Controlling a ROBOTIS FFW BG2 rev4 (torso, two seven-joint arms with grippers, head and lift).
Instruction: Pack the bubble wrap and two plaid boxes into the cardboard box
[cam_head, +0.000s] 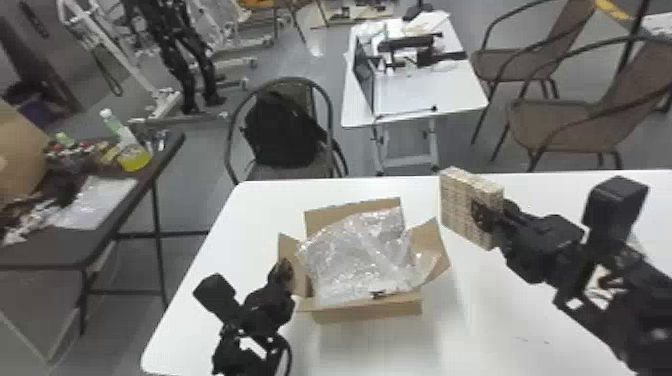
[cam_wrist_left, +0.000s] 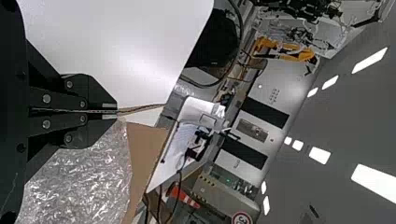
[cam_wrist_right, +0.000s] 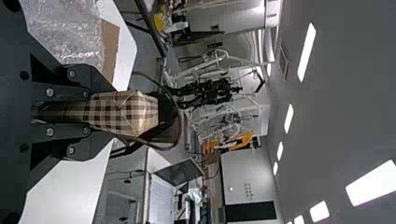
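White table (cam_head: 500, 325) in a cluttered workroom, seen from above. Right of centre in the frame, the plaid box (cam_head: 457, 200) is upright on a narrow side, gripped by the right gripper (cam_head: 484, 216); whether it touches the table cannot be told. It lies beyond the cardboard box's (cam_head: 370, 314) right side, apart from it, so the next move calls for a leftward carry. Its long axis stands upright across the fingers and would need turning to lie flat. Bubble wrap (cam_head: 357, 255) bulges across the opening and could block it. The left gripper (cam_wrist_left: 116, 111), nearer the cardboard box, is closed on its left flap (cam_head: 295, 255). Farther out, a backpack (cam_head: 280, 130) sits on a chair at upper centre, a dark table (cam_head: 40, 250) is at left, and more chairs (cam_head: 565, 120) stand at upper right.
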